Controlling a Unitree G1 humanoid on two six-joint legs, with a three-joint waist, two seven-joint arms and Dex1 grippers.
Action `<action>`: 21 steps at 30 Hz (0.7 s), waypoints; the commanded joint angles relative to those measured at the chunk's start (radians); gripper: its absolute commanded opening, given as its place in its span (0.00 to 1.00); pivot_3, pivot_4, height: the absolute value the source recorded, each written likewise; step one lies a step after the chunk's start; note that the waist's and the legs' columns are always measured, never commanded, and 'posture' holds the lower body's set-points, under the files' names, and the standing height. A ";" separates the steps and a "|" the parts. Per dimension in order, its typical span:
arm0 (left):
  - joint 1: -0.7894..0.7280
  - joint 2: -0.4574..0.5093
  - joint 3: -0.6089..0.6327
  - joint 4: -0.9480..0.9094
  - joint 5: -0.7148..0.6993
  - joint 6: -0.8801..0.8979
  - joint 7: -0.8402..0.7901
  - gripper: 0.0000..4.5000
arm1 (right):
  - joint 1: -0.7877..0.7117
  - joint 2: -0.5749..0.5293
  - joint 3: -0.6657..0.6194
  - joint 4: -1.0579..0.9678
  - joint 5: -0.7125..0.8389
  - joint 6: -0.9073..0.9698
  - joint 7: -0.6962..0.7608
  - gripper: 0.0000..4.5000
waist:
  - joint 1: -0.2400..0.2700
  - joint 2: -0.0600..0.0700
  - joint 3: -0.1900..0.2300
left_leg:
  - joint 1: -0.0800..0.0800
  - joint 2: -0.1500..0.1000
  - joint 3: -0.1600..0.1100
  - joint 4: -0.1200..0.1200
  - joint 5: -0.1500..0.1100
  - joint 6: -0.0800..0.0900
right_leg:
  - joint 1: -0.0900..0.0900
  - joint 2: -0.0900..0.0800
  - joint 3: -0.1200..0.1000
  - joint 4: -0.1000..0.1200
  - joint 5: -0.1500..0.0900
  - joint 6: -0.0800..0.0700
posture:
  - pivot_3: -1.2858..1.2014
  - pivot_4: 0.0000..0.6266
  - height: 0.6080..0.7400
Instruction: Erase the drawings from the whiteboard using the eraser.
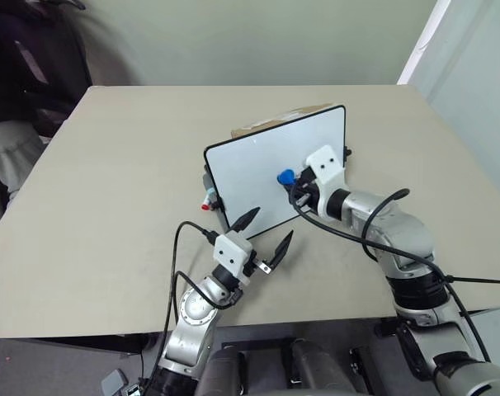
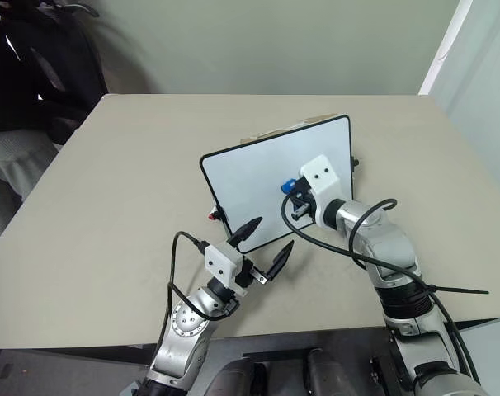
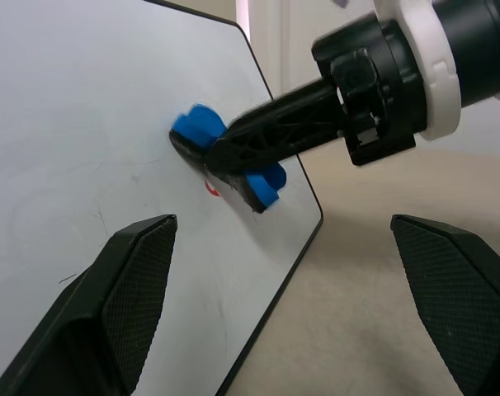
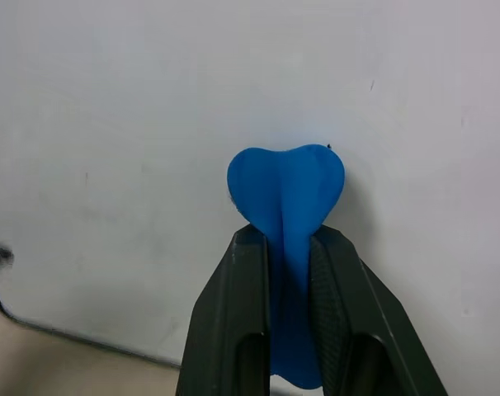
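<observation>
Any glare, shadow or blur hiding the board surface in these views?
Head views: the black-framed whiteboard is evenly lit, no glare. Right wrist view: the blue eraser casts a soft shadow on it. Left wrist view: the near black fingers are slightly soft.

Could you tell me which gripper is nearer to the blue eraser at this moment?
Right. The right gripper is shut on the eraser against the whiteboard; the left gripper hovers open, below the board's lower edge.

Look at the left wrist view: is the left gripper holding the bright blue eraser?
No: the left gripper is open and empty; the right gripper pinches the eraser.
</observation>
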 commanded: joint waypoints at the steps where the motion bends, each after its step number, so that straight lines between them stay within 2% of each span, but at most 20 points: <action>1: -0.003 -0.002 0.004 -0.033 -0.002 -0.012 0.002 1.00 | 0.014 -0.015 0.023 0.019 -0.022 0.034 -0.004 0.11 | 0.000 0.000 0.000 | 0.000 0.000 0.000 0.000 0.000 0.000 | 0.000 0.000 0.000 0.000 0.000 0.001 | 0.52 0.24 1.00; 15: -0.016 0.004 0.009 -0.017 -0.001 -0.014 0.001 1.00 | 0.008 -0.036 0.044 0.037 -0.032 0.048 0.013 0.11 | -0.001 0.000 0.000 | 0.000 0.000 0.000 0.001 0.002 0.000 | 0.001 0.000 0.000 0.000 0.002 0.001 | 0.52 0.24 1.00; 21: -0.030 0.002 0.013 0.002 -0.004 -0.016 0.000 1.00 | -0.011 -0.014 -0.018 -0.035 -0.001 -0.008 0.008 0.11 | -0.001 0.000 0.000 | 0.000 0.000 0.000 0.001 0.002 0.000 | 0.000 0.000 0.000 0.000 0.003 0.001 | 0.52 0.24 1.00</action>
